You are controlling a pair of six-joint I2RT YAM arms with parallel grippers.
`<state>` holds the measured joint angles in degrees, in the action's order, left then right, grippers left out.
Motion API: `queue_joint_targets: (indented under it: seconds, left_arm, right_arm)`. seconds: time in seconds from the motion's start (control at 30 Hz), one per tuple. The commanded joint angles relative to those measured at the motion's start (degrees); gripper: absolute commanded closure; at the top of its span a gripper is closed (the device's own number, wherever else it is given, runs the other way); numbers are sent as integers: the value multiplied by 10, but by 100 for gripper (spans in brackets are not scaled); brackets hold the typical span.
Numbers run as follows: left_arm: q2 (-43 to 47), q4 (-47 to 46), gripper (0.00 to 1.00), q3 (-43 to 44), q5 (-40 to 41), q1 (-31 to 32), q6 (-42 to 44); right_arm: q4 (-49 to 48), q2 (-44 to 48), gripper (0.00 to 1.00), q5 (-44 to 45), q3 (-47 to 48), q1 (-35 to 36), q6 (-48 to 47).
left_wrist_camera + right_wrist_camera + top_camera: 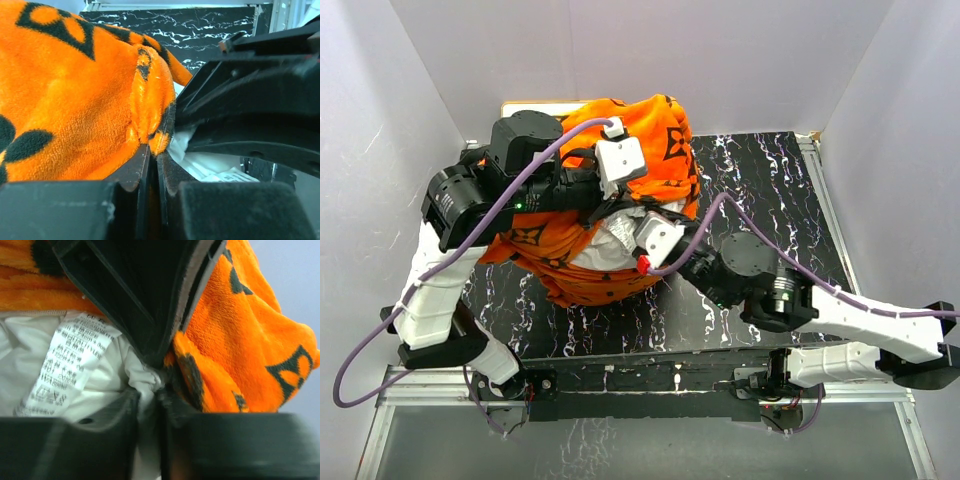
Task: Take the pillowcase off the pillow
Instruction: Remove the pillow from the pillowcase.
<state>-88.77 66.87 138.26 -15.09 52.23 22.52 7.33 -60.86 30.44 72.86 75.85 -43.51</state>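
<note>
Over the middle of the black marbled tabletop [770, 190], our left hand [153, 160] is pinched shut on a fold of the bright orange, brown-patterned plush pillowcase [655, 135]. Our right hand [149, 399] clamps the plain off-white fabric pillow [122, 367] showing at its opening.

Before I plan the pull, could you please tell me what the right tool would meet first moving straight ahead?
Pinching the white pillow, the right tool would likely meet the left tool first, itself clamped on the orange pillowcase; depth is unclear.
</note>
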Motion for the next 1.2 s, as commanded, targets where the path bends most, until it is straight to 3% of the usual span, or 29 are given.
queue_joint_targets:
  seconds: [0.0, 0.2, 0.47, 0.8, 1.03, 1.17]
  left_arm:
    - [15, 48, 100, -13, -14, 1, -5]
    - [86, -148, 100, -112, 74, 1, 33]
    - [150, -438, 100, -240, 104, 1, 90]
    - [129, -581, 100, -280, 133, 1, 107]
    - [137, -705, 100, -361, 256, 1, 181]
    - [145, -714, 100, -390, 305, 0, 227]
  right_arm:
    - [-48, -21, 88, -21, -26, -13, 46]
    - [-71, -15, 92, -113, -68, -12, 170]
    - [-117, -10, 92, -225, -133, -7, 323]
    - [-128, 9, 92, -249, -186, 45, 413]
    - [-131, 60, 92, -188, -246, 108, 449]
    - [-116, 90, 92, -148, -267, 130, 465]
